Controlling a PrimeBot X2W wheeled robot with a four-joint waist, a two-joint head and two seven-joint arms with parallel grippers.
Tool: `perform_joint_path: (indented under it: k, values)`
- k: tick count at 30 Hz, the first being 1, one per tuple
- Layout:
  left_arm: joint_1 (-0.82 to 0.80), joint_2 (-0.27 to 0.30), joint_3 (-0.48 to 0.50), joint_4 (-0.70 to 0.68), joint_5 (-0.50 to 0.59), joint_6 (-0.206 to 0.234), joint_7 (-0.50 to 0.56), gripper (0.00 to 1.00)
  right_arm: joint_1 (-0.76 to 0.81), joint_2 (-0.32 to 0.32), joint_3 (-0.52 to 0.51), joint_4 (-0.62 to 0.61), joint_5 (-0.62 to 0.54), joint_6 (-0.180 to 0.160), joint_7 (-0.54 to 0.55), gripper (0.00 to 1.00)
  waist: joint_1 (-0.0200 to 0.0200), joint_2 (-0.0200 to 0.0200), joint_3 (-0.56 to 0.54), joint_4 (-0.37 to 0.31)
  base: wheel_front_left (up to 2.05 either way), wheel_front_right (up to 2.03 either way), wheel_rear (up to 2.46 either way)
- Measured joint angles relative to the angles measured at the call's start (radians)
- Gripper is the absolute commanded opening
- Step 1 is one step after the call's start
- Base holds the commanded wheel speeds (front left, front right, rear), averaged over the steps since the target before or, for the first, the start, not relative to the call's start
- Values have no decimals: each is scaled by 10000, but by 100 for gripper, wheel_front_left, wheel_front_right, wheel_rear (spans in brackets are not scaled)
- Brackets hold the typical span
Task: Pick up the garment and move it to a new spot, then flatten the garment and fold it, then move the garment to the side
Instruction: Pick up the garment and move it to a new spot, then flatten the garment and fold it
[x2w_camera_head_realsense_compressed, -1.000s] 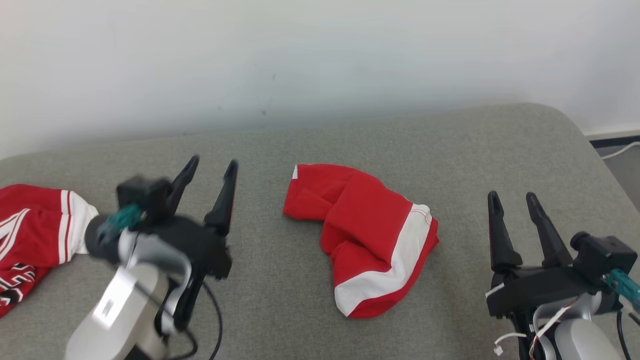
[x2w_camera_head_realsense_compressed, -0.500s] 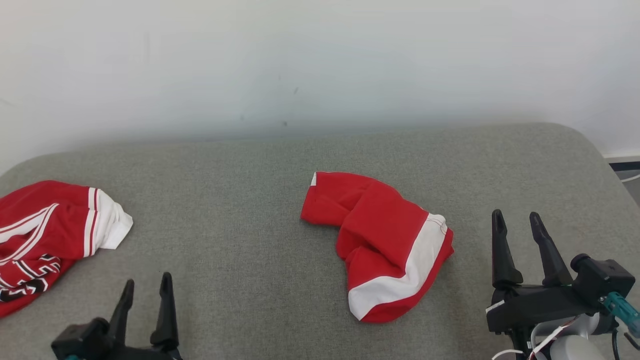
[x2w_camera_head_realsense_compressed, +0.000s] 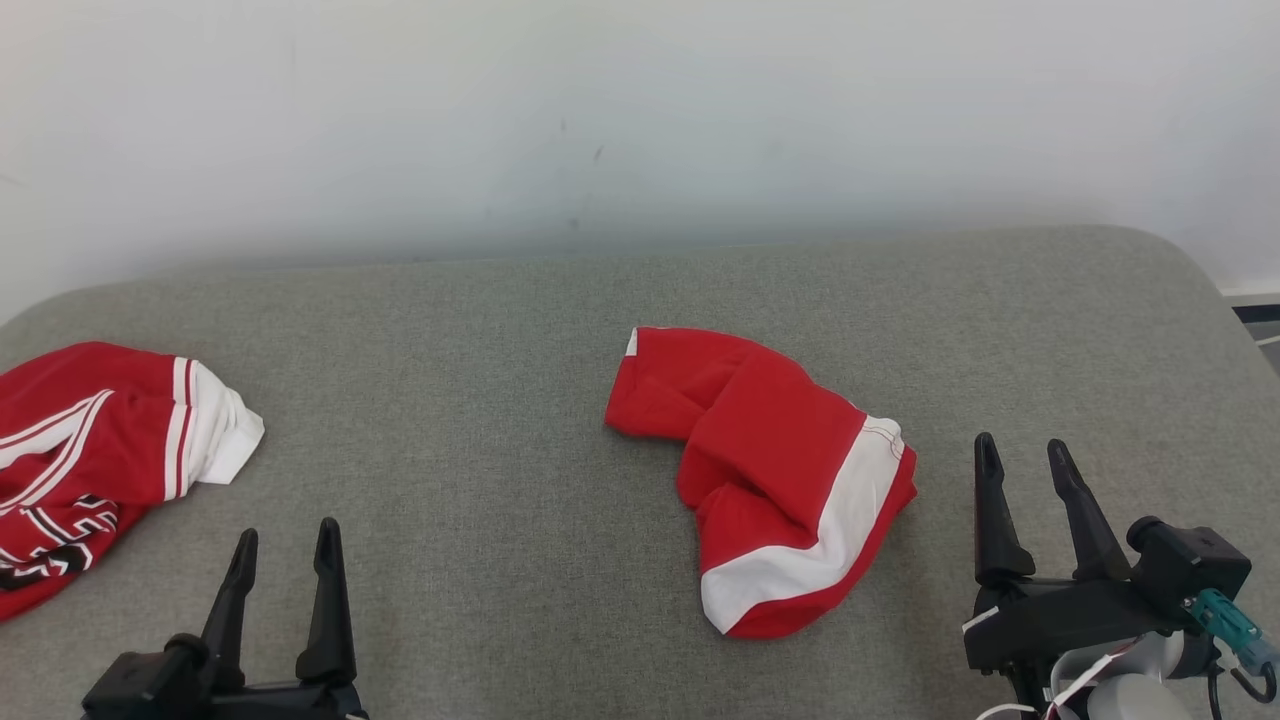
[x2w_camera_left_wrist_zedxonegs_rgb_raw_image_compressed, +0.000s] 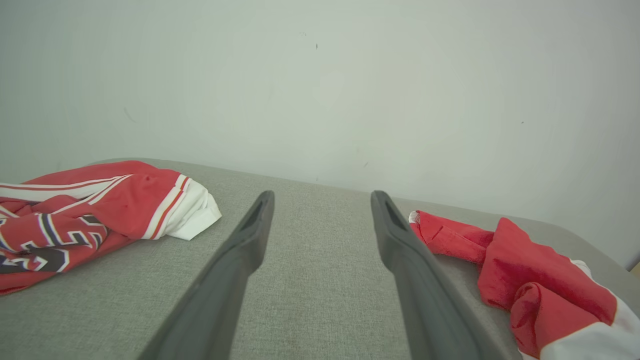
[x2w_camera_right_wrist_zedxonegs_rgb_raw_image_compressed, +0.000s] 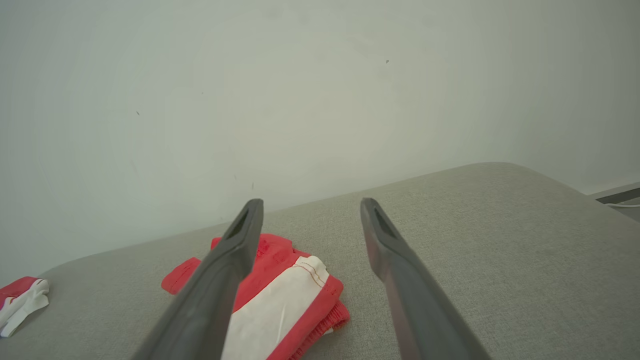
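While both arms wait low at the near edge of the grey fabric surface (x2w_camera_head_realsense_compressed: 500, 400), nothing is held. The left gripper (x2w_camera_head_realsense_compressed: 286, 538) sits at the lower left of the head view with its two dark fingers pointing up and spread apart, bare grey fabric showing between them. The right gripper (x2w_camera_head_realsense_compressed: 1022, 448) stands at the lower right, likewise spread wide and empty, its fingers tilted slightly toward the left.

Two garments lie on the surface, and I cannot tell which of them the task means. The red garment with a white band (x2w_camera_head_realsense_compressed: 780, 470) lies crumpled a little right of the middle, bunched into a bent shape with the white band running across its nearer end. It is near the right gripper, just to that gripper's left and a little farther away, not touching it. In the right wrist view it lies beyond and partly behind the left-hand finger.

The red jersey (x2w_camera_head_realsense_compressed: 90, 440) lies rumpled at the far left edge of the surface, partly cut off by the frame, with white and red stripes at a white cuff and dark lettering on its nearer folds. It is well apart from the other garment. A plain pale wall (x2w_camera_head_realsense_compressed: 600, 120) rises behind the surface.
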Motion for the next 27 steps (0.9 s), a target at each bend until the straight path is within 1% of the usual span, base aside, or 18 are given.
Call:
perform_joint_path:
  k: [8, 13, 18, 21, 24, 27]
  values:
    - [194, -184, 127, -387, 157, 0, 2, 100, -126, -13, 4, 178, -2, 35, -67, 100, 0, 0, 69, 13, 0, 0, 0]
    - [227, -236, 121, -550, 228, 0, 40, 100, -202, -15, 27, 244, -17, 117, -132, 100, 0, 0, 106, -11, 0, 0, 0]
    - [239, -303, 96, -675, 238, 0, 261, 100, -206, -23, 35, 311, -79, 119, -138, 100, 0, 0, 138, -40, 0, 0, 0]
    - [237, -359, -178, -648, 182, -29, 593, 100, -214, -33, 38, 353, -96, 121, -150, 100, 0, 0, 153, -62, 0, 0, 0]
    - [190, -472, -817, -393, 100, -401, 1106, 100, -237, -36, 121, 366, -186, 146, -151, 100, 0, 0, 184, -101, 0, 0, 0]
    - [-170, -545, -1634, 140, 109, -905, 1793, 100, -396, -44, 230, 345, -268, 209, -196, 100, 0, 0, 255, -183, 0, 0, 0]
